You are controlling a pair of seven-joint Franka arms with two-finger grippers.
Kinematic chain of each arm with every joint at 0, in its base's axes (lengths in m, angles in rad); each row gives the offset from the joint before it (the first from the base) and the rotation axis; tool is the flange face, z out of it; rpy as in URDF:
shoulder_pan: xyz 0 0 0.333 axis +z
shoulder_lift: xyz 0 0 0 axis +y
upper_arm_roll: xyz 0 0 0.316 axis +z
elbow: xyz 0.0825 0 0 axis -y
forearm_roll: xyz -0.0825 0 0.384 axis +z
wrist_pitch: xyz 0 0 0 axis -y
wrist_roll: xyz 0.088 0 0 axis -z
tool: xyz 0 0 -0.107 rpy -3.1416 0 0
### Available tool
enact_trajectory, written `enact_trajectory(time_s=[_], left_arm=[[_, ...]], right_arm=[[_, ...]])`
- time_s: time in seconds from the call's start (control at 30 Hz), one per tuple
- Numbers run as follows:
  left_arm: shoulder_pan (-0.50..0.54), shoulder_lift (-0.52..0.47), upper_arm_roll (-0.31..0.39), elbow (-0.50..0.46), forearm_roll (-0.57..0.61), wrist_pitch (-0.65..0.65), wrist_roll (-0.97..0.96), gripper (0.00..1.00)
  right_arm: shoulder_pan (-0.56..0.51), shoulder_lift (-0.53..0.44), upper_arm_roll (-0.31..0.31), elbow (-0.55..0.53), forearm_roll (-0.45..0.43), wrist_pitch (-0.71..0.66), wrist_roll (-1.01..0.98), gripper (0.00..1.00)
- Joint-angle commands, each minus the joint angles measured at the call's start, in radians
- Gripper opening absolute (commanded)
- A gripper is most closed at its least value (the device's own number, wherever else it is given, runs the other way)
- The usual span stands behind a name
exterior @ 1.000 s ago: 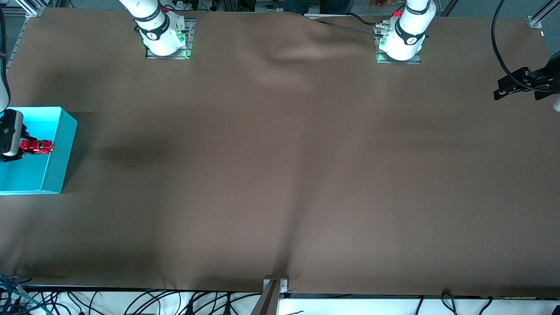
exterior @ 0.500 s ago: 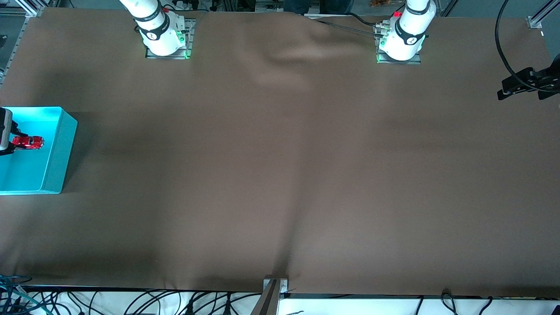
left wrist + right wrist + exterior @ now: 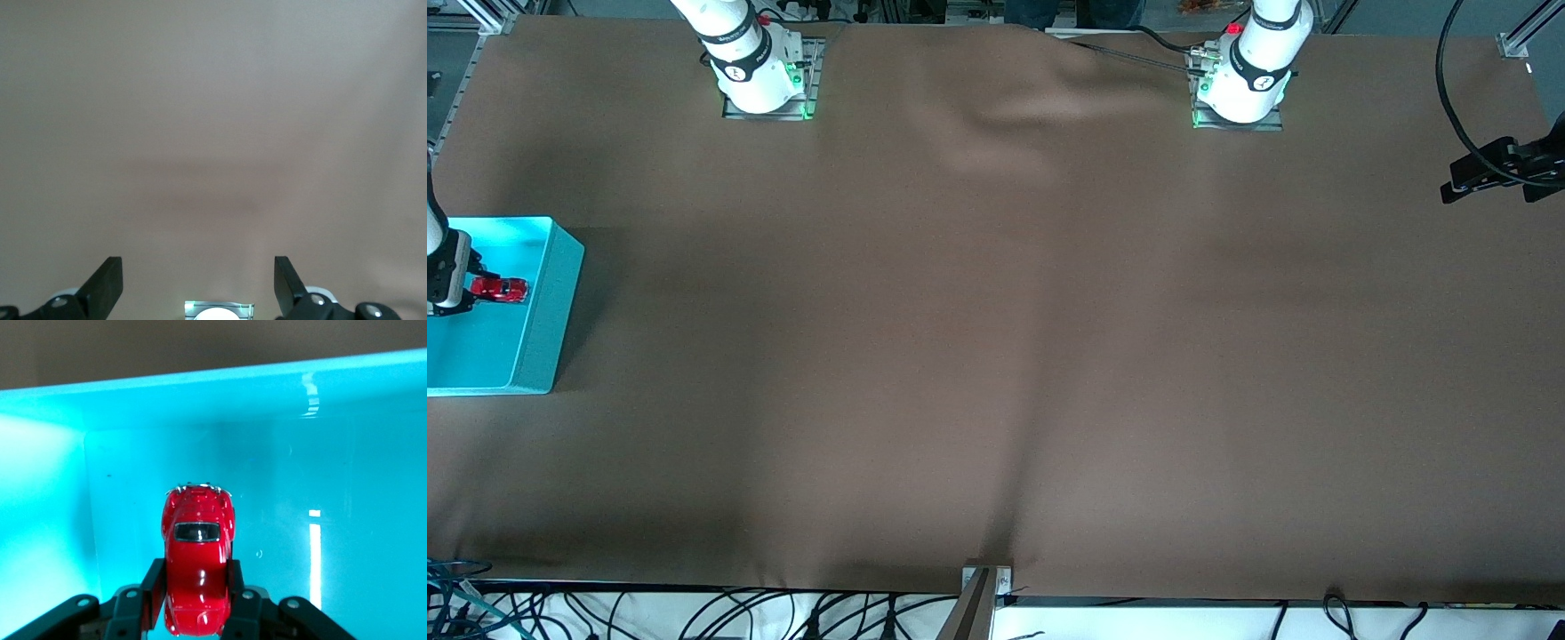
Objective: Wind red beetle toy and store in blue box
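Right gripper (image 3: 197, 587) is clamped on the red beetle toy (image 3: 198, 553), holding it inside the blue box (image 3: 538, 338) at the right arm's end of the table; the frame edge cuts off part of the box. Left gripper (image 3: 198, 283) waits, fingers spread wide over bare brown tabletop (image 3: 996, 356), half out of the front view.

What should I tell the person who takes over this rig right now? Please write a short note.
Right gripper: shut on the red beetle toy, inside the blue box at the right arm's end of the table.
Left gripper: open, empty, waiting over bare brown tabletop at the left arm's end.
Done: toy carried into the box. Winding cannot be judged.
Left: release the toy, then withdraw the right arm.
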Motion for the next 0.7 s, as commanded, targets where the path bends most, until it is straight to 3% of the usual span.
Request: enact_trajectory(time_s=[0.0,0.5,0.57,0.67], left_arm=[[0.011,0.012,-0.005,0.032,-0.012,-0.019,-0.002,1.00],[0.014,0.012,-0.004,0.041,-0.013,-0.018,-0.002,1.00],[0.014,0.012,-0.004,0.043,-0.013,-0.019,-0.002,1.00],[0.014,0.012,-0.004,0.044,-0.013,-0.018,-0.002,1.00]], right_arm=[[-0.034,0.027,0.009,0.017,0.019,0.022,-0.027,0.27],[-0.039,0.062,0.013,0.023,0.025,0.074,-0.027,0.30],[-0.039,0.067,0.015,0.023,0.025,0.074,-0.027,0.37],[-0.039,0.068,0.015,0.023,0.027,0.072,-0.019,0.77]])
